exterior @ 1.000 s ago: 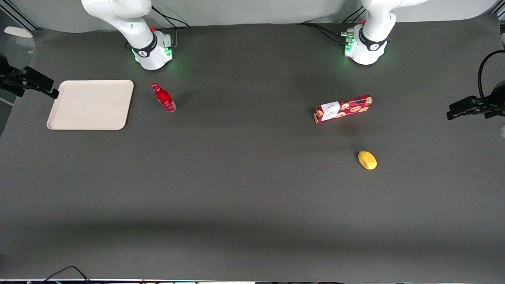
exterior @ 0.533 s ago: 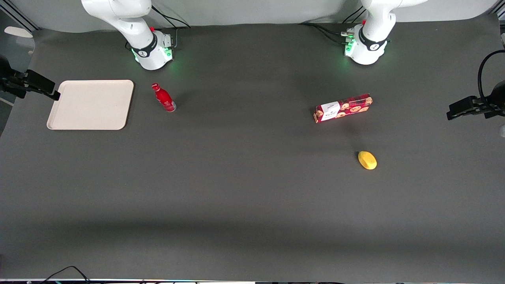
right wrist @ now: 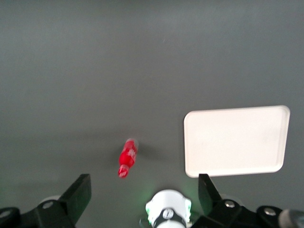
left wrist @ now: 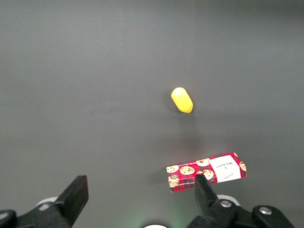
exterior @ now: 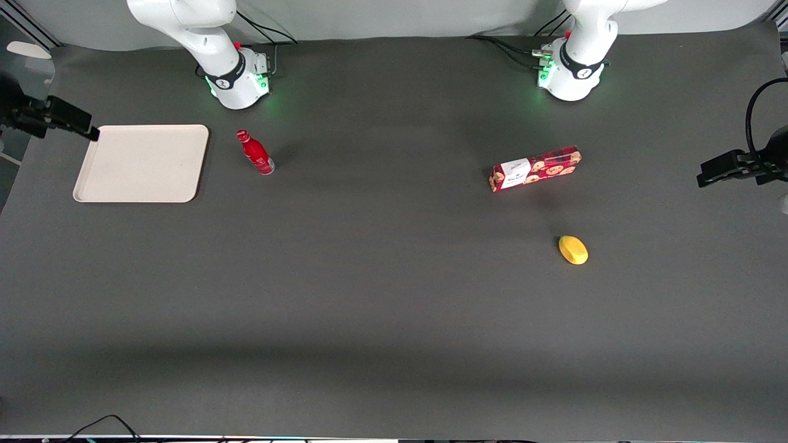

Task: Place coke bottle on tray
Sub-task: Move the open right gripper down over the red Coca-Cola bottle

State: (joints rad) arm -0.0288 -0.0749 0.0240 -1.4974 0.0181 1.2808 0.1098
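A red cookie box (exterior: 535, 168) lies on the dark table (exterior: 394, 295), toward the parked arm's end. It has cookie pictures and a white label on it. A small yellow fruit (exterior: 573, 250) lies near the box, closer to the front camera. The two do not touch. Black cables (exterior: 98, 426) curl at the table edge closest to the front camera.

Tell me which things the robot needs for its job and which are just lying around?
For the job:
- bottle, standing on the table beside the tray
- tray, nothing on it
- end effector, open, high above the table

Just lying around:
- cookie box, toward the parked arm's end
- yellow lemon, nearer the front camera than the box
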